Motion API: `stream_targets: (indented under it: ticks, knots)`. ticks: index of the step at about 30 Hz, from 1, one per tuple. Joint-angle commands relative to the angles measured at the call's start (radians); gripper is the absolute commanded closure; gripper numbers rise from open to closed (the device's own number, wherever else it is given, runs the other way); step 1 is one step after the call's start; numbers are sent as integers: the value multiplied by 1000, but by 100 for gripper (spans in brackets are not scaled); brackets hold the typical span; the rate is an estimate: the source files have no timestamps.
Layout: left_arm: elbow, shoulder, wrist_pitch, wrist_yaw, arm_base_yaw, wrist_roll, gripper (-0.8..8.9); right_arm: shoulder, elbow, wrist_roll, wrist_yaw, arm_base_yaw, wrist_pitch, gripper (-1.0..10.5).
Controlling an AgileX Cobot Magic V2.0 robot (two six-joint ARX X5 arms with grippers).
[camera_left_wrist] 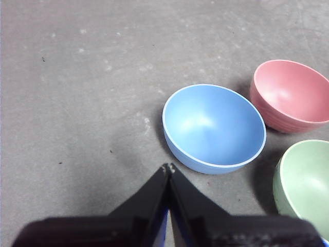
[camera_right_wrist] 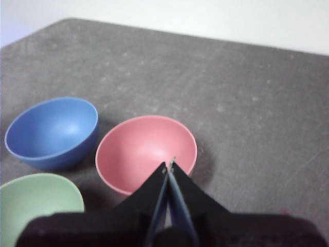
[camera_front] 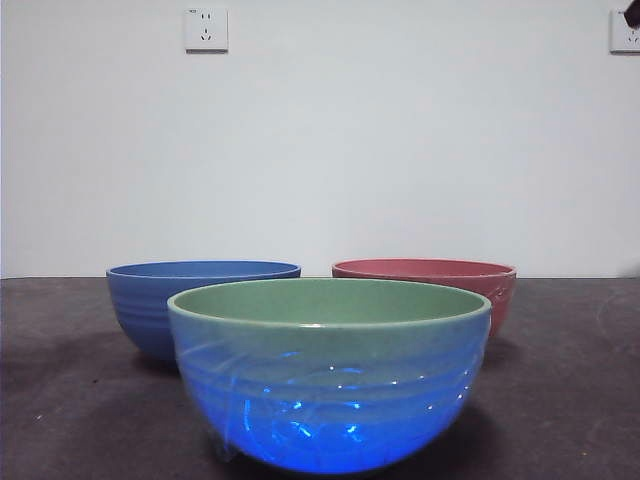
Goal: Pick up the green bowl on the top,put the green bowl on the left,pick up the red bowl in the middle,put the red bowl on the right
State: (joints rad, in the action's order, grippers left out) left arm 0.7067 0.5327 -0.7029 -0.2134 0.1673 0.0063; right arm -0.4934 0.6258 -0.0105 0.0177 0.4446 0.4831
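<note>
The green bowl [camera_front: 330,370] stands nearest the front camera, upright on the table, pale green inside and glossy blue below. It also shows in the left wrist view [camera_left_wrist: 306,185] and the right wrist view [camera_right_wrist: 38,206]. The red bowl [camera_front: 430,280] stands behind it to the right, upright and empty; it also shows in the left wrist view [camera_left_wrist: 290,95] and the right wrist view [camera_right_wrist: 146,152]. My left gripper [camera_left_wrist: 168,166] is shut and empty, above the table beside the all-blue bowl. My right gripper [camera_right_wrist: 169,163] is shut and empty, high above the table, pointing toward the red bowl.
A matte all-blue bowl [camera_front: 195,300] stands behind the green bowl to the left; it also shows in both wrist views [camera_left_wrist: 213,128] [camera_right_wrist: 51,131]. The dark grey table [camera_front: 560,400] runs to a white wall with two sockets [camera_front: 206,29].
</note>
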Motion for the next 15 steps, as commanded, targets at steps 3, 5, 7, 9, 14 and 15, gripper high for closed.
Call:
stream_targets:
  ticks: [3, 5, 7, 9, 14, 15]
  knots:
    - [-13, -127, 1, 105, 7, 101, 817, 1, -4, 11, 2, 1, 21, 945]
    - [-37, -203, 48, 135, -6, 93, 817, 1, -4, 11, 2, 1, 28, 945]
    - [-92, -291, 130, 134, -34, 92, 817, 1, -4, 11, 2, 1, 27, 945]
    - [-168, -363, 220, 134, -62, 92, 817, 1, -4, 11, 2, 1, 27, 945]
    - [-396, -491, 377, 134, -128, 92, 817, 1, -4, 11, 2, 1, 27, 945]
    - [-441, -507, 396, 134, -136, 92, 817, 1, -4, 11, 2, 1, 27, 945]
